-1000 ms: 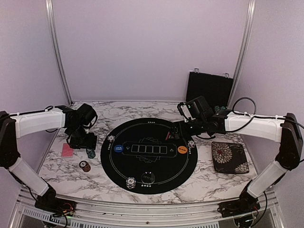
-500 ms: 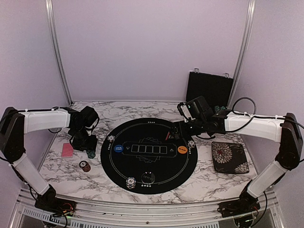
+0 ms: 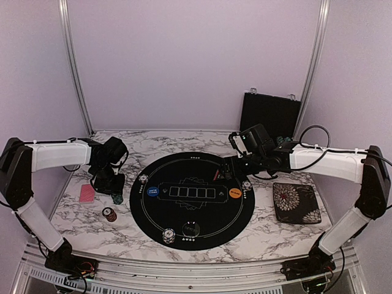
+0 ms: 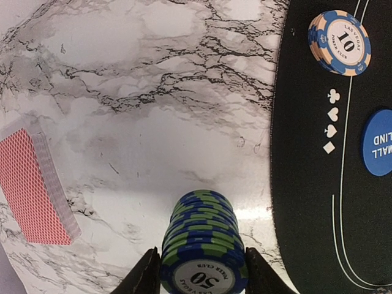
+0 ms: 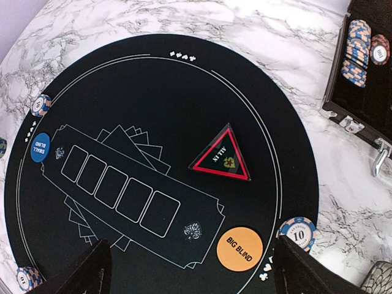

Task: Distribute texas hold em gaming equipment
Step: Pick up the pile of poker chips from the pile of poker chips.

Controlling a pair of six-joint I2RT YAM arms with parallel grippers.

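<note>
Where left tool (image 4: 203, 274) clamps, green chips (image 4: 202, 236) between

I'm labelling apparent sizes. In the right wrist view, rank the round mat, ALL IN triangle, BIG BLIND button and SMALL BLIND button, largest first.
1. round mat
2. ALL IN triangle and BIG BLIND button, about alike
3. SMALL BLIND button; farther away, so real size unsure

Five loose poker chip stacks (image 3: 109, 214) — three round buttons (image 3: 235, 193), one red-backed card deck (image 3: 87, 193), one triangular marker (image 5: 222, 154), one round black mat (image 3: 208, 214), one chip case (image 3: 269, 115), one floral pad (image 3: 294, 202).
</note>
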